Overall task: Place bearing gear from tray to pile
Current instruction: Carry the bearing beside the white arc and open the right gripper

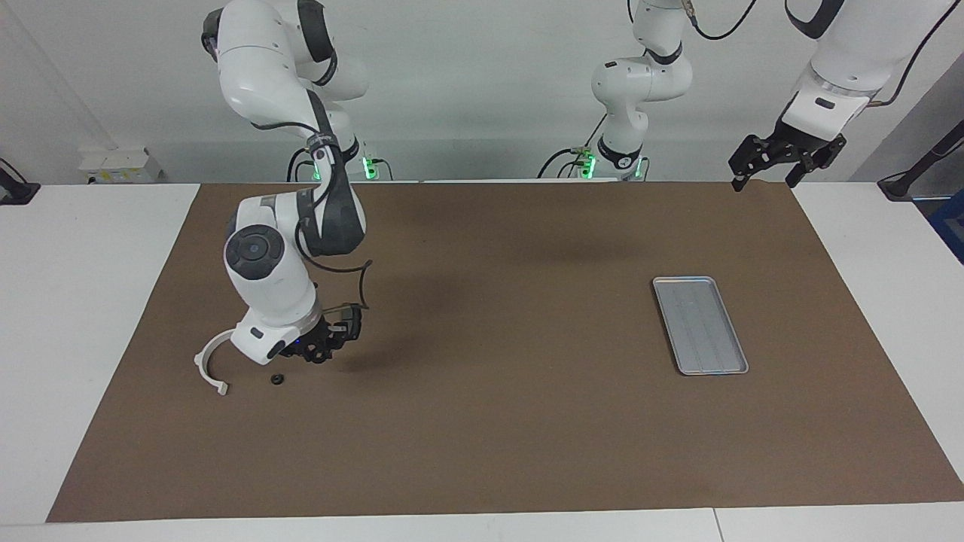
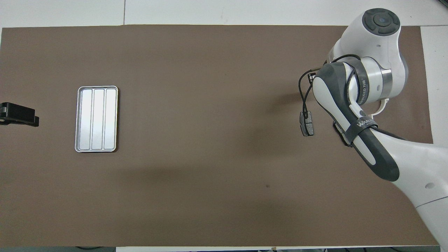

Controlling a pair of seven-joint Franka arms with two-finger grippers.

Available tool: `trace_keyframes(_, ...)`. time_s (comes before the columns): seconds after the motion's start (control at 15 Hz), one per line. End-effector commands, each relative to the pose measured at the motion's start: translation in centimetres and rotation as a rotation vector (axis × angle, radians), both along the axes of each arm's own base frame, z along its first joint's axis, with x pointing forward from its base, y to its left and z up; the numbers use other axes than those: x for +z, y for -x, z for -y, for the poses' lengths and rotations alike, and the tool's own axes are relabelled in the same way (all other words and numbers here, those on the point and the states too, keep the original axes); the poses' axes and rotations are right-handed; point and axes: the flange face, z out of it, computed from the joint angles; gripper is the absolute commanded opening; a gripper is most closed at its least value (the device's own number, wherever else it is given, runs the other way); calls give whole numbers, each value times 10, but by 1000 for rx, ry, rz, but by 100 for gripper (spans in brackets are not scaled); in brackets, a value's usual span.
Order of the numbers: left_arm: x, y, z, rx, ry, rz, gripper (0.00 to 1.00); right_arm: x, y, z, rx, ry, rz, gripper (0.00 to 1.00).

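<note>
Tray (image 1: pixel 700 325): lying bare toward the left arm's end.
Bearing gear (image 1: pixel 277 379): small dark ring, probably it, resting on the mat beside the white bracket (image 1: pixel 208 366) (brake pad (image 2: pixel 307 123) nearby).
Right gripper (image 1: pixel 325 340): hanging low by the pile, fingers partly closed, seemingly holding something.
Left gripper (image 1: pixel 779 162): waiting raised, fingers released.
Progress: placing looking unfinished; retreat remaining.

1. White bracket (image 1: pixel 209 366): partly covered by the right arm's wrist in the facing view; mostly hidden overhead.
2. Right gripper (image 1: pixel 320 348): fingertips masked.
3. Left gripper (image 2: pixel 19 115): cut off at the overhead edge.
</note>
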Motion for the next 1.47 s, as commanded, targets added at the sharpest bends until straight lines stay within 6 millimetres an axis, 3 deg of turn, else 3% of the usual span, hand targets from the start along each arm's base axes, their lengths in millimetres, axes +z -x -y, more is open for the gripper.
trace_keyframes(0.0,2,10,0,-13,12,4,100,-26,12,7,26,-14,31,0)
trace_keyframes(0.33,1,10,1,-13,11,-1,100,-63,14,7,27,-29,73,0)
trace_keyframes(0.74,-1,10,5,-21,11,-1,100,-71,14,7,23,-34,85,2)
trace_keyframes(0.8,-3,10,5,-19,11,-4,100,-71,14,7,23,-34,85,47)
trace_keyframes(0.87,-3,10,5,-21,11,-4,100,-69,14,7,22,-34,87,99)
trace_keyframes(1.0,-3,10,5,-21,11,-5,100,-61,14,6,24,-32,86,100)
trace_keyframes(1.4,-2,9,4,-19,12,1,100,-6,17,6,18,-26,126,100)
